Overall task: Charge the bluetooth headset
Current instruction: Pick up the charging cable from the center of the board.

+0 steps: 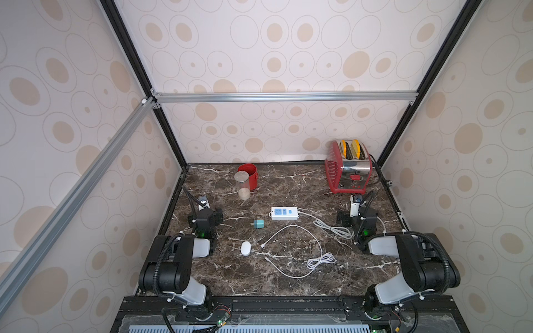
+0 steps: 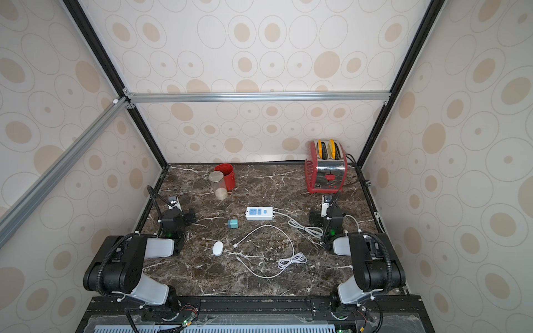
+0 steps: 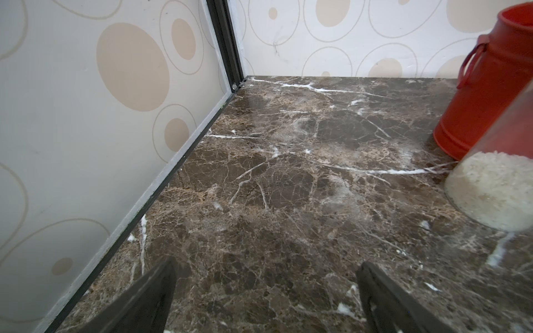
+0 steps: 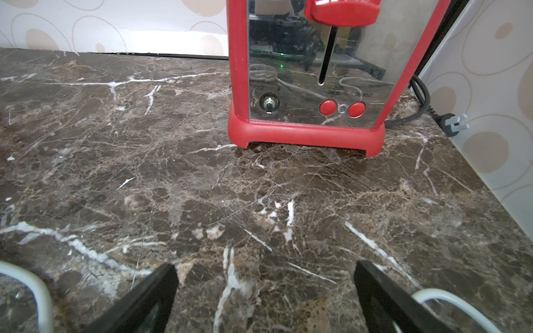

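As left gripper (image 3: 266,263) and right gripper (image 4: 265,265) gape wide, empty: bluetooth headset (image 1: 245,248) unplugged; best pinch cable end (image 1: 262,245) squarely at connector

Bare bench (image 1: 225,274) lies open left of and nearer than the bluetooth headset (image 1: 245,248) — the white cable (image 1: 320,260) loops close along its right.

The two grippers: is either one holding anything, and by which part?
Nothing is held. The left gripper and right gripper are both open over bare table, and the headset lies untouched on it.
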